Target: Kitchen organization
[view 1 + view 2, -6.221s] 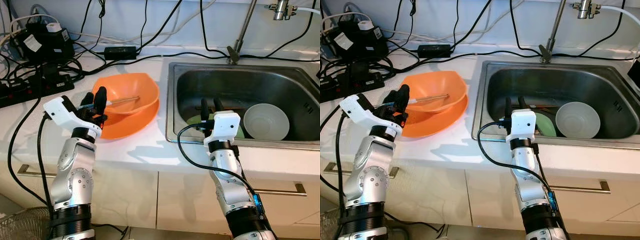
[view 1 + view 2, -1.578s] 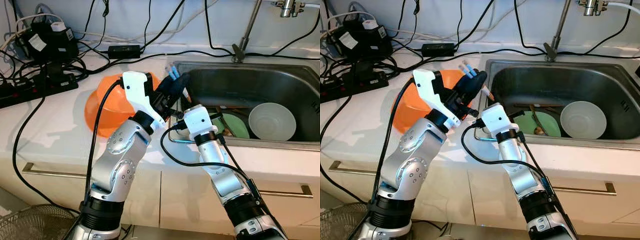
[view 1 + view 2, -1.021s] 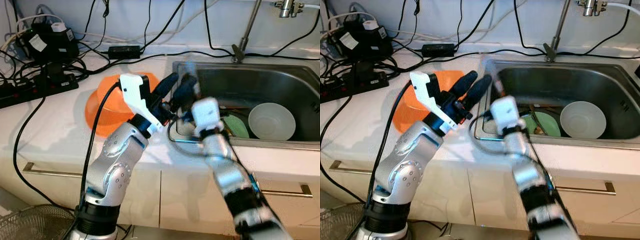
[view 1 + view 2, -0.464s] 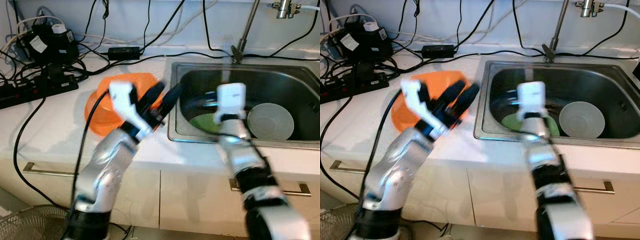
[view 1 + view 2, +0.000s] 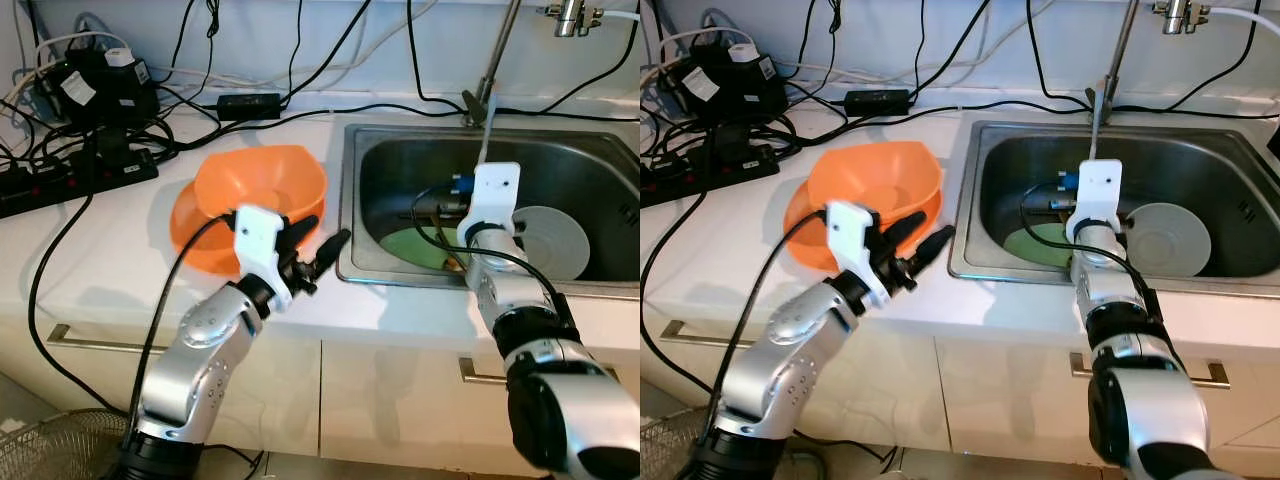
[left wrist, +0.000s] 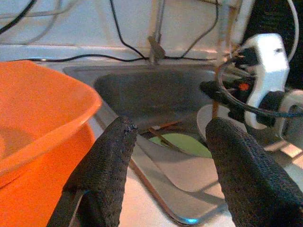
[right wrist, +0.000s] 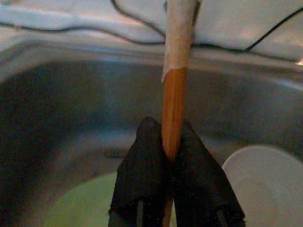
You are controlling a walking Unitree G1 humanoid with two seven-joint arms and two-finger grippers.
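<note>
An orange bowl on an orange plate sits on the white counter left of the steel sink [image 5: 600, 150]. A wooden chopstick [image 7: 176, 71] stands upright over the sink, and my right gripper [image 7: 165, 137] is shut on its lower part; it also shows as a thin pale chopstick [image 5: 486, 125] above the right wrist. My left gripper [image 5: 312, 250] hangs open and empty over the counter's front, between the orange bowl and the sink, its fingers [image 6: 109, 161] spread wide. In the sink lie a green plate [image 5: 412, 245] and a white bowl [image 5: 555, 240].
Power strips, adapters and tangled black cables [image 5: 90, 110] crowd the back left of the counter. The faucet pipe [image 5: 495, 50] rises behind the sink. More sticks [image 6: 161, 137] lie beside the green plate. Cabinet handles [image 5: 70, 345] run below the counter edge.
The chopstick that lay in the orange bowl passed from my left gripper to my right. The right gripper swung over the sink; the left arm opened and dropped toward the counter's front.
</note>
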